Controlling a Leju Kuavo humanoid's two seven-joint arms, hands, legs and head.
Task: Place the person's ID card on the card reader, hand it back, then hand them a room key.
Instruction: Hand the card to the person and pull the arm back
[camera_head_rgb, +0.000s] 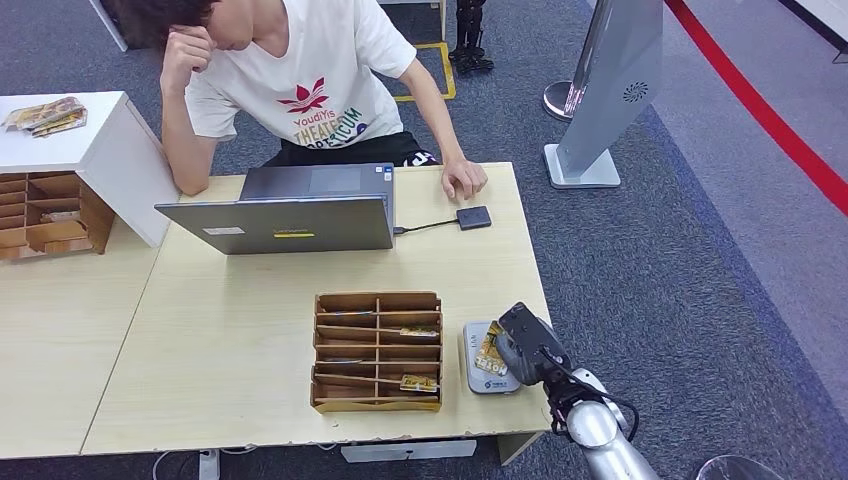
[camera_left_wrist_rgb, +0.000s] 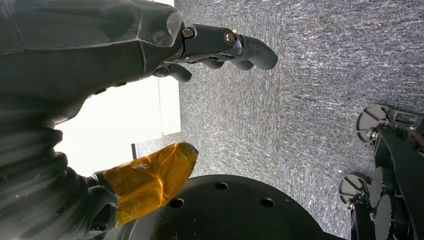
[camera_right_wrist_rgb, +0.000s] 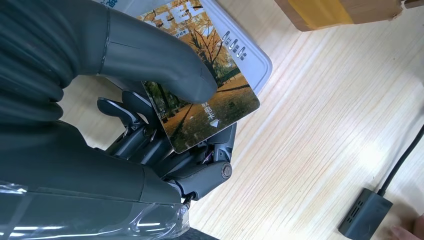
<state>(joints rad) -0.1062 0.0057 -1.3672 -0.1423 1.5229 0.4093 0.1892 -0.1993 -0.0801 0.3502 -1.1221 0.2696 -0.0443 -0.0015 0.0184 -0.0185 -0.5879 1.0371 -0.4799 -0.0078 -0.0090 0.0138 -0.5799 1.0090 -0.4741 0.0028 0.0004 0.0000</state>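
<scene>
Right at the bottom edge of the head view, the robot's right hand (camera_head_rgb: 528, 347) sits over the near right corner of the worktop (camera_head_rgb: 250, 330), its silver forearm cut off by the frame. Its dark back hides only the right part of the card reader (camera_head_rgb: 478, 372), a pale grey flat box lying just right of the wooden organizer (camera_head_rgb: 377, 351). The right wrist view shows the grip more plainly: the thick thumb presses down on the face of the ID card (camera_right_wrist_rgb: 205, 95), a card printed with yellow autumn trees, while the darker fingers (camera_right_wrist_rgb: 150, 142) curl beneath it, so the card is pinched and held tilted above the reader (camera_right_wrist_rgb: 250, 55). The card's far end is in plain view past the thumb, over the reader, but whether it touches the reader cannot be told. Small print on the card is too blurred to read.

The left hand (camera_left_wrist_rgb: 215, 47) hangs over grey carpet (camera_left_wrist_rgb: 310, 100), fingers loosely curled with nothing between them, thumb wrapped in amber tape; much of it is cut off by the picture's edge.

Across the worktop a person (camera_head_rgb: 300, 80) leans on one elbow behind a laptop (camera_head_rgb: 290, 215), the other hand resting beside a small dark adapter (camera_head_rgb: 474, 217) cabled to the laptop. A few cards lie in the organizer's slots, their details too small to make out.
</scene>
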